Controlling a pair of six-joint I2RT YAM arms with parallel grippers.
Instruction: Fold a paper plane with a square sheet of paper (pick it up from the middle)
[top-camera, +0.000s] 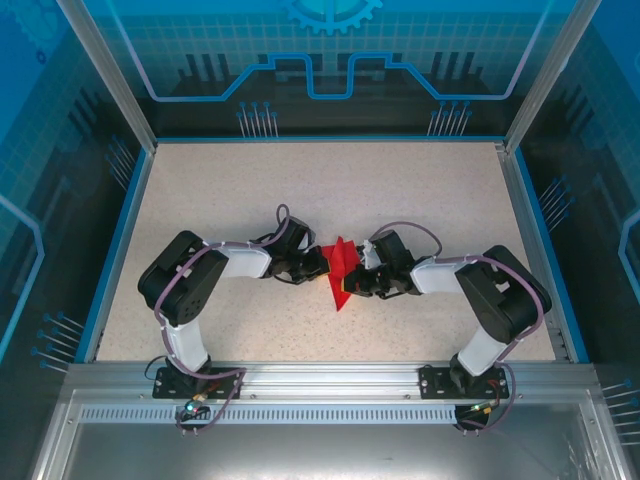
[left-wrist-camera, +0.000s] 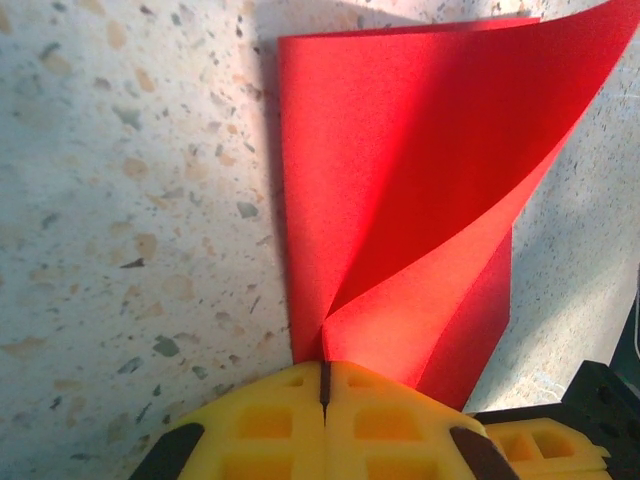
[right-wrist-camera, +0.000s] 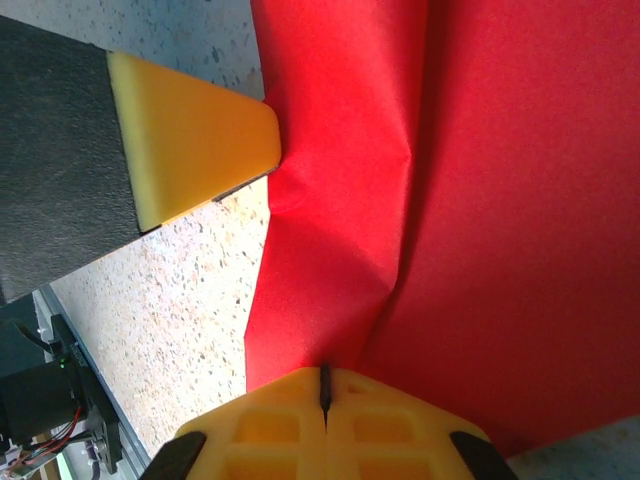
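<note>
Scene: two robot arms meet over the middle of the speckled tabletop (top-camera: 300, 190), with a red paper (top-camera: 340, 268) pinched between them.
Paper: it is partly folded. One flap stands up and curls over, while the rest lies flat on the tabletop with a point trailing toward the near edge. It sits at the centre, directly between the two wrists.
Left claw (left-wrist-camera: 325, 385): it is clamped tight on the paper's left edge, yellow pads pressed together right where a crease runs into them. The hold seems meant to anchor that side so the sheet cannot slide.
Right claw (right-wrist-camera: 325, 385): it is clamped on the paper from the opposite side, pads closed over a gathered ridge in the sheet. This grip looks placed to lift or turn a flap against the other claw's anchor.
Spacing: the claws face each other, close together, with little but paper between them.
Stage: this looks like the middle of the folding, since creases are in place but there is no narrow dart yet.
Risk: thin paper pulled from both sides could tear, or wrinkle away from the crease line.
</note>
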